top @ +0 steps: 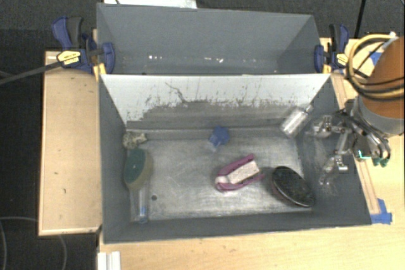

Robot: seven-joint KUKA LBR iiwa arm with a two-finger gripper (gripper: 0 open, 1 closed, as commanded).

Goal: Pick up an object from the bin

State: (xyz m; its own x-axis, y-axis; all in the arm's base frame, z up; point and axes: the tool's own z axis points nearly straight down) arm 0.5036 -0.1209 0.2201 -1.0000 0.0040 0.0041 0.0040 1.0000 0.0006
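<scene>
Six loose things lie in the bin [209, 93], and you can place them all from the black oval disc [292, 186], which lies flat on the floor close to the right sloped wall. The gripper [333, 164] hangs just right of that disc and slightly farther back, over the sloped wall, with nothing seen in it; whether its jaws stand apart or together I cannot tell. Just left of the disc lies a purple-and-white strap-like thing [238, 174]. Behind the disc, near the foot of the back wall, rests a short silver cylinder [292, 122]. Left of the disc and farther back sits a small blue lump [219, 136], and well to the left a green-headed brush [136, 169] with a clear handle. The disc is your nearest pick, and I would judge it stiff, light and low, so there is little edge to catch. Take it across its narrow width, coming down square so it does not skate away. The cylinder looks smooth and likely to roll. The purple thing looks softer and more forgiving if you close on its middle.
</scene>
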